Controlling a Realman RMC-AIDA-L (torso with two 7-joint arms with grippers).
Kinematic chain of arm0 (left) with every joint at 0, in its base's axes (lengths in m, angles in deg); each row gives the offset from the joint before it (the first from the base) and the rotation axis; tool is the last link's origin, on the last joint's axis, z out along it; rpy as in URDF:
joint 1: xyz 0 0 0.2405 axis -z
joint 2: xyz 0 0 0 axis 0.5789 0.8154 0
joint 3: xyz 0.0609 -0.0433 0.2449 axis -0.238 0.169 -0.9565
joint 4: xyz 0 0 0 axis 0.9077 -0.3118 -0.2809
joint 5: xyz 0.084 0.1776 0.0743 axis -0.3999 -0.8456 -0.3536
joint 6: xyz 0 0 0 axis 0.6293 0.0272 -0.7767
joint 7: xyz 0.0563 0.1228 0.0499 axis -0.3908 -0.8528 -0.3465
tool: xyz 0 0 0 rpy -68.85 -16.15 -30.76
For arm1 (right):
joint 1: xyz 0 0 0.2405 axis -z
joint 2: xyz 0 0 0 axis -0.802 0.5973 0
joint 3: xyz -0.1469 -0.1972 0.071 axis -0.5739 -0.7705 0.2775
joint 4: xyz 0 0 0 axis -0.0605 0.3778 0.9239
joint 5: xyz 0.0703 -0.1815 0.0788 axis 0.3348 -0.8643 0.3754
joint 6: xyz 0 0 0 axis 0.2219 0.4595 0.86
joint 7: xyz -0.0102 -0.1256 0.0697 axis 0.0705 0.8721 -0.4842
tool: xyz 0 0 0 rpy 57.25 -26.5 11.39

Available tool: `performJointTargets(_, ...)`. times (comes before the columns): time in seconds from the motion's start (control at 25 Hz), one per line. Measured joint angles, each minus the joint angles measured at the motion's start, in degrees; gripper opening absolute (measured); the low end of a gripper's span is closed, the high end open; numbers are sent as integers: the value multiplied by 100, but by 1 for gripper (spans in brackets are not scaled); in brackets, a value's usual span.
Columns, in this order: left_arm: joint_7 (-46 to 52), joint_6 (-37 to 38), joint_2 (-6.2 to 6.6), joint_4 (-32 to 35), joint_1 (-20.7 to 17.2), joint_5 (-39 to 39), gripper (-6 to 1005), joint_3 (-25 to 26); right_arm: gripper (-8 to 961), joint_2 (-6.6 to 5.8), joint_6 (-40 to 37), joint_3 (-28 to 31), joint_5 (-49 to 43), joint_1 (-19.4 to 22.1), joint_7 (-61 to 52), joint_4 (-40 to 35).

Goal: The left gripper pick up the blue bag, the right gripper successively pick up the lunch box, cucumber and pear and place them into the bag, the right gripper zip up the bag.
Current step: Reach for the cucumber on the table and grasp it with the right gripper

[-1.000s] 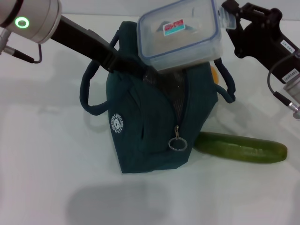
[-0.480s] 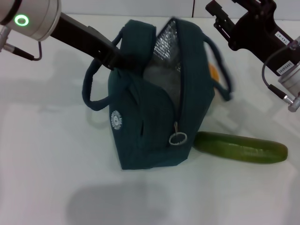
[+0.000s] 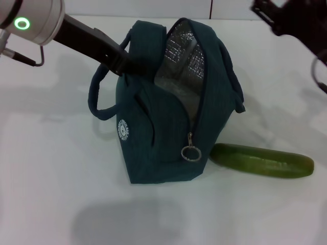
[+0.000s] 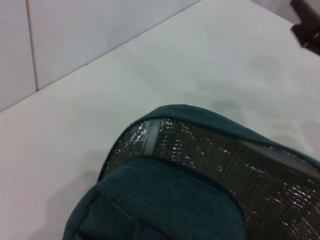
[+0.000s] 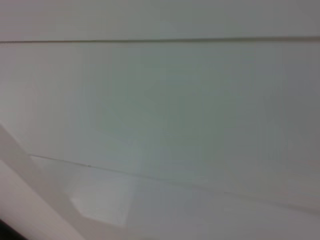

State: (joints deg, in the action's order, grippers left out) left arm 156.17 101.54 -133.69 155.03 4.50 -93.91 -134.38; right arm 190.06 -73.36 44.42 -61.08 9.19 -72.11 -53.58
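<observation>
We've got the left hand point(image 3: 125, 64) pinching the rim of the blue bag point(image 3: 173, 138), which stands unzipped on the desk point(image 3: 51, 168), foil lining showing. The cucumber point(image 3: 261, 160) lies beside it. Our right hand point(image 3: 286, 20) sits high and far right; it is opening and holds nothing.

A big white table point(image 3: 61, 168) fills the view. A soft grey shadow point(image 3: 122, 224) lies on it near the front edge. Behind the table stands a pale wall point(image 5: 160, 100) with thin dark lines running across it.
</observation>
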Motion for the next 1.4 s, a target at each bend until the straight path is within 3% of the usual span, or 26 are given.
performJointTargets(0.24, -18, -74, 0, -26, -18, 20, 42, 0, 710, -50, -99, -164, -4, 829, 392, -1097)
performJointTargets(0.36, -19, -89, -18, -26, -65, 41, 42, 41, 765, -184, -55, -697, -6, 1192, 610, -1843)
performJointTargets(0.44, -44, -102, -52, -26, -97, 46, 42, 121, 808, -338, -25, -1233, -37, 1322, 773, -2322)
performJointTargets(0.52, -77, -144, -73, -31, -129, 50, 42, 164, 851, -543, -23, -1790, -221, 1377, 902, -2796)
performJointTargets(0.68, -144, -247, -83, -81, -162, 57, 42, 173, 870, -868, -25, -2253, -1058, 1295, 956, -3511)
performJointTargets(0.92, -221, -285, -89, -117, -164, 63, 42, 172, 867, -1079, -155, -2285, -2756, 1000, 953, -4500)
performJointTargets(0.96, -221, -287, -90, -117, -165, 63, 42, 171, 867, -1079, -155, -2285, -2756, 1000, 953, -4500)
performJointTargets(1.0, -225, -290, -92, -118, -168, 63, 42, 171, 867, -1103, -265, -2288, -3465, 846, 939, -4838)
performJointTargets(1.08, -273, -310, -110, -121, -187, 64, 42, 169, 867, -1098, -367, -2313, -4045, 712, 938, -5084)
performJointTargets(1.16, -334, -340, -130, -128, -203, 64, 42, 168, 866, -1043, -474, -2407, -4794, 518, 865, -5402)
performJointTargets(1.4, -381, -366, -144, -204, -210, 66, 42, 167, 865, -676, -797, -2563, -5694, 79, 377, -6464)
